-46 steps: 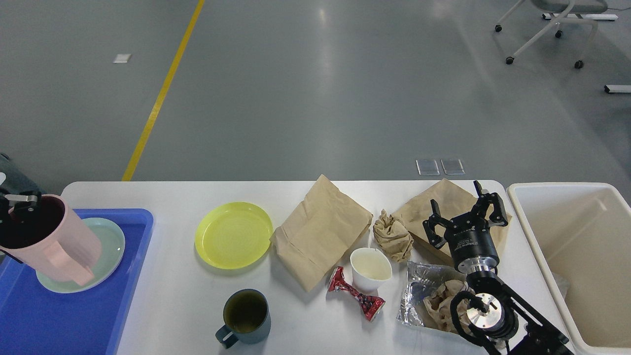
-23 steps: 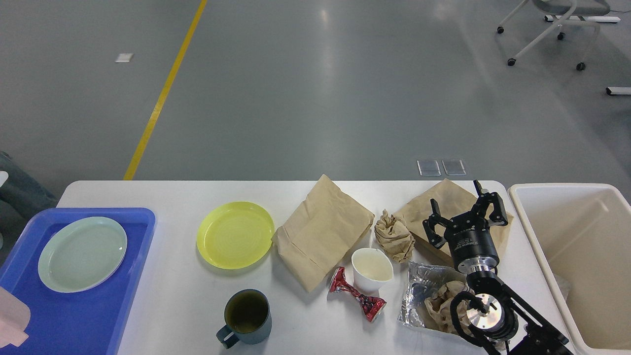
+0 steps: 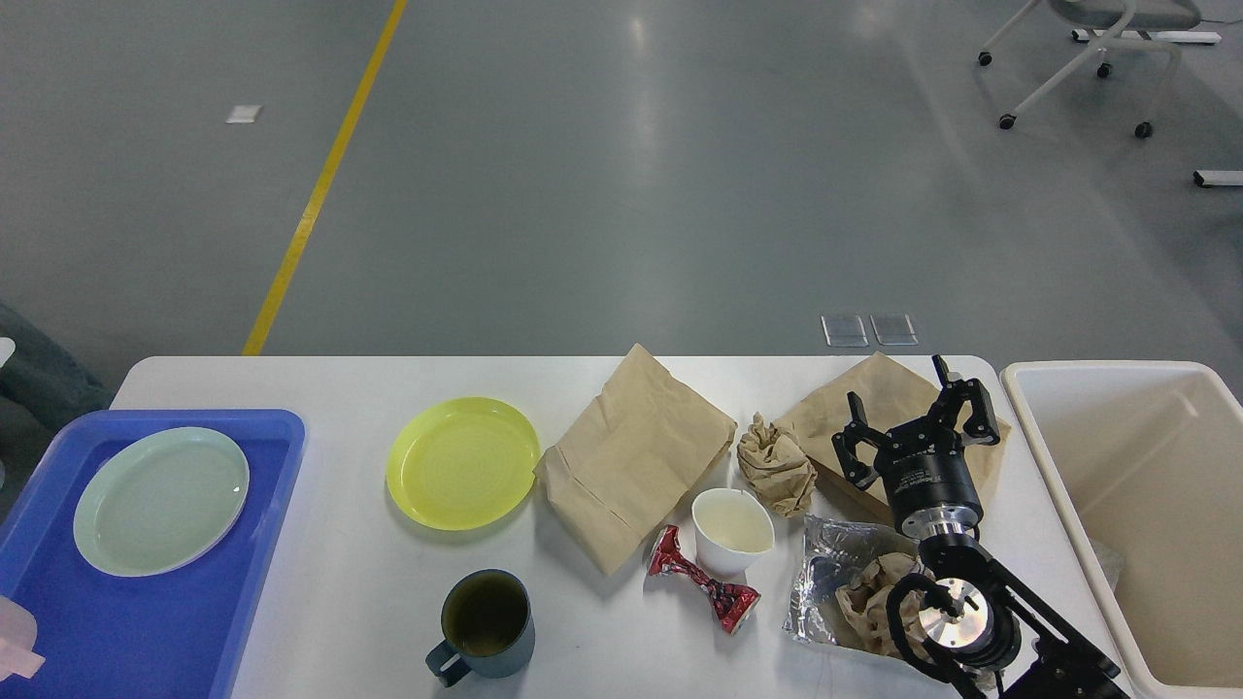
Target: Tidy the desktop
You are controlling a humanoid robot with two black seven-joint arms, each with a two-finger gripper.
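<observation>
- Change: the pink pitcher (image 3: 15, 649), a second ago held tilted over the pale plate (image 3: 161, 500) at 9 o'clock, is now only a sliver at the lower left edge, on or over the blue tray (image 3: 146, 641); can't tell which.
- Left gripper, seen a second ago at the pitcher's rim, is out of frame now; its state can't be told.
- Pale plate lies fully uncovered in the tray, same spot as before.
- Right gripper (image 3: 918, 422) has not moved: fingers spread, empty, hovering over the right paper bag (image 3: 879, 388) at 3 o'clock.
- Desktop (image 3: 340, 582) fills the lower half of the view, tray on its left end, bin (image 3: 1146, 456) just off its right end.
- Nothing else has shifted: yellow plate (image 3: 462, 462) at 10 o'clock of centre, big paper bag (image 3: 631, 456) in the middle, paper ball (image 3: 775, 464), white cup (image 3: 731, 524), red wrapper (image 3: 701, 581), dark mug (image 3: 484, 621) at 6 o'clock, foil (image 3: 833, 568) with crumpled paper.
- Meaning: looks like dishes go left into the tray; pitcher step looks about done.
- Most clutter remains, so the task is early; trash near the right gripper likely goes to the bin next.
</observation>
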